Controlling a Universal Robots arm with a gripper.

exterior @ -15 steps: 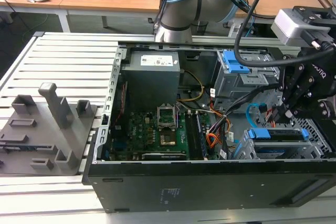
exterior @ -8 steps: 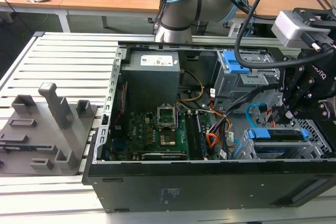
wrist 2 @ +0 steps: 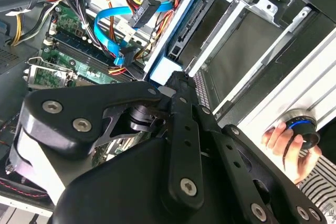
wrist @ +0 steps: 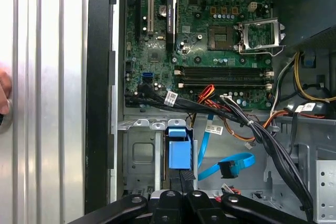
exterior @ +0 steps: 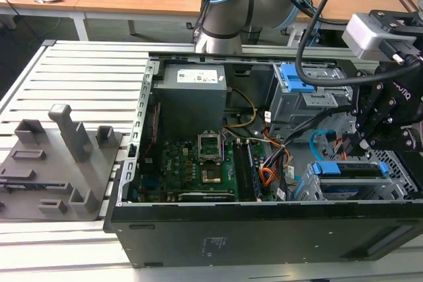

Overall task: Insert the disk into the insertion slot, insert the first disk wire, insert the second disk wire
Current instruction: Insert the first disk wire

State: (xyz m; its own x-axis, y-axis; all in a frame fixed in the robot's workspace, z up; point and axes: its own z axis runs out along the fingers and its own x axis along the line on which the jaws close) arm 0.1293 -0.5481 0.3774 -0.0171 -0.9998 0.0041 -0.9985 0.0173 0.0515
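Open computer case sits on slatted metal table, side panel off, motherboard exposed. Grey moulded fixture lies on the table at the exterior view's left, well apart from the case.

1 arm reaches into the drive corner at the exterior view's right. Hand points down at the insertion slot.

Disk is seated in the slot, its blue carrier running along the cage top. In the second wrist view the disk shows edge-on, black connector strip exposed, blue frame on both sides. In the first wrist view the carrier's blue end tab stands between grey cage walls.

Hand state: fingers drawn together to a narrow point, nothing seen clamped between them. In both wrist views the tips sit right at the carrier's blue end tab; cannot tell whether they press on it.

Second disk wire curls in a light-blue loop just beside the slot, on the motherboard side. Its small dark connector lies loose on the case floor, apart from the disk. The loop also shows in the second wrist view.

Orange-and-black wire bundle hangs between motherboard and slot. Taller grey bay with blue tabs stands behind.

A person's fingers grip a round black knob outside the case.
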